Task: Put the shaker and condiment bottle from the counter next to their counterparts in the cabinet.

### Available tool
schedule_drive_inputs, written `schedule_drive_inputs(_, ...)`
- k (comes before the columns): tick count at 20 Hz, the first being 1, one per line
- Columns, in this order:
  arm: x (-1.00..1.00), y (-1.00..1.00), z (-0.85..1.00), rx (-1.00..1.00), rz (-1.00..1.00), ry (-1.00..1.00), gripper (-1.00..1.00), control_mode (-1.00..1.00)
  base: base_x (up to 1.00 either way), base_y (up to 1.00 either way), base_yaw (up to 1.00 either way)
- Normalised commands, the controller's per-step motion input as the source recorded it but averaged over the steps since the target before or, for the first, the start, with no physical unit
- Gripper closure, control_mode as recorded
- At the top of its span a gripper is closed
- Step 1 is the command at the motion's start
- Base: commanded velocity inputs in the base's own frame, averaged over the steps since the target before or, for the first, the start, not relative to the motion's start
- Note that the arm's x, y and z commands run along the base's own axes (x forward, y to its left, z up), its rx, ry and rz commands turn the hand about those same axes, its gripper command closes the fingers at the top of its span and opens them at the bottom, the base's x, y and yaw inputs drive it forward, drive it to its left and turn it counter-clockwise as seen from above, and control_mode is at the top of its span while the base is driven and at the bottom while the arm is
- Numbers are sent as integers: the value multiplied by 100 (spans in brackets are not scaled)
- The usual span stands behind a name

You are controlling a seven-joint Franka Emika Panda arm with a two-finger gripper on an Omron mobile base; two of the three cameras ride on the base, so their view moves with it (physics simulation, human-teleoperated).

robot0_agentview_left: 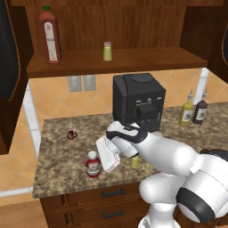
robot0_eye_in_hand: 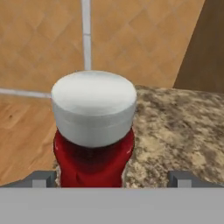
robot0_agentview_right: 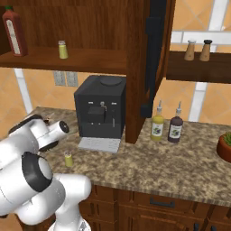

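Observation:
The condiment bottle [robot0_agentview_left: 92,164], short and red with a white cap, stands near the counter's front left edge. My gripper [robot0_agentview_left: 106,156] hangs right beside it, tilted down toward it. In the hand view the condiment bottle [robot0_eye_in_hand: 93,131] sits between the two dark fingertips of my gripper [robot0_eye_in_hand: 113,178], which is open and not touching it. The shaker [robot0_agentview_left: 134,162] stands on the counter behind my arm, and shows plainly as the shaker [robot0_agentview_right: 68,159] in the right base view. On the cabinet shelf [robot0_agentview_left: 142,59] stand the counterparts: a tall red bottle [robot0_agentview_left: 50,35] and a small shaker [robot0_agentview_left: 107,51].
A black coffee machine [robot0_agentview_left: 138,100] stands at the back of the counter. Right of it are a yellow squeeze bottle [robot0_agentview_left: 186,110] and a dark one [robot0_agentview_left: 201,109]. A small red item [robot0_agentview_left: 71,132] lies at the left. A plant pot [robot0_agentview_right: 224,146] sits at the far right, with drawers [robot0_agentview_left: 107,193] below.

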Motion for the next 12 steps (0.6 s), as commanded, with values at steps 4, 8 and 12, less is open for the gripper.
schedule_drive_inputs(4,39,27,-42,0,0,0,-100,-100,0,0,0)
schedule_drive_inputs(8,26,18,-22,0,0,2,100,-100,0,0,0)
schedule_drive_inputs(12,-12,3,51,12,2,-1,100,-100,0,0,0)
